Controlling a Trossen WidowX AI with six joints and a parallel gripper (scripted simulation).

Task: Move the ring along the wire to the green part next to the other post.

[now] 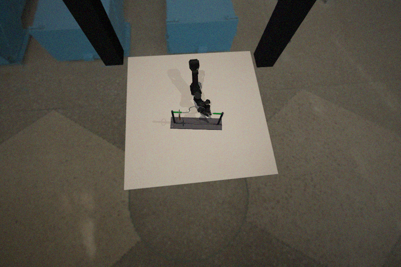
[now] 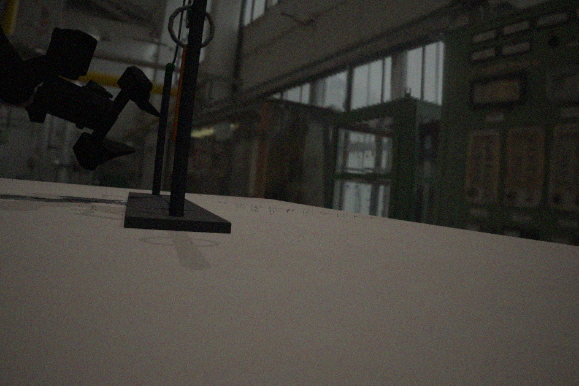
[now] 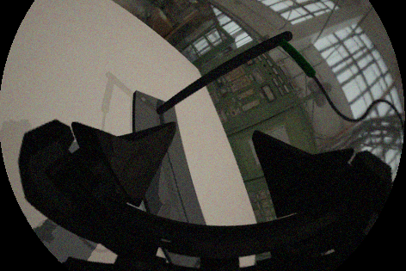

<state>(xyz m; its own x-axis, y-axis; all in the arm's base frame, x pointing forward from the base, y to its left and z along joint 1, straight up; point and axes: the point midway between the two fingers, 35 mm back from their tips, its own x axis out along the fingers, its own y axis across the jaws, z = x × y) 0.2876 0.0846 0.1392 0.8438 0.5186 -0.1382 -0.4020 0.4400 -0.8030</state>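
The ring (image 1: 179, 113) (image 2: 212, 28) hangs around the wire at the left green part (image 1: 176, 112), beside the left post (image 1: 173, 117) (image 2: 187, 105). Its orange handle (image 1: 179, 117) (image 2: 178, 96) points down. The thin grey wire (image 1: 195, 106) (image 3: 330, 101) bends between the green parts. The other green part (image 1: 218, 113) (image 3: 301, 60) meets the right post (image 1: 220, 118) (image 2: 161, 138) (image 3: 224, 69). My gripper (image 1: 208, 115) (image 2: 146, 132) (image 3: 215, 131) is open and empty, on the robot's side of the wire, nearer the right post and away from the handle. The ring is not visible in the wrist view.
The dark base plate (image 1: 197, 125) (image 2: 177, 223) (image 3: 144, 113) carries both posts on the pale table top (image 1: 194, 157) (image 2: 280, 302) (image 3: 56, 52). My arm (image 1: 195, 77) reaches in from the back. Two black pillars (image 1: 94, 21) (image 1: 281, 24) stand beyond the table's back corners.
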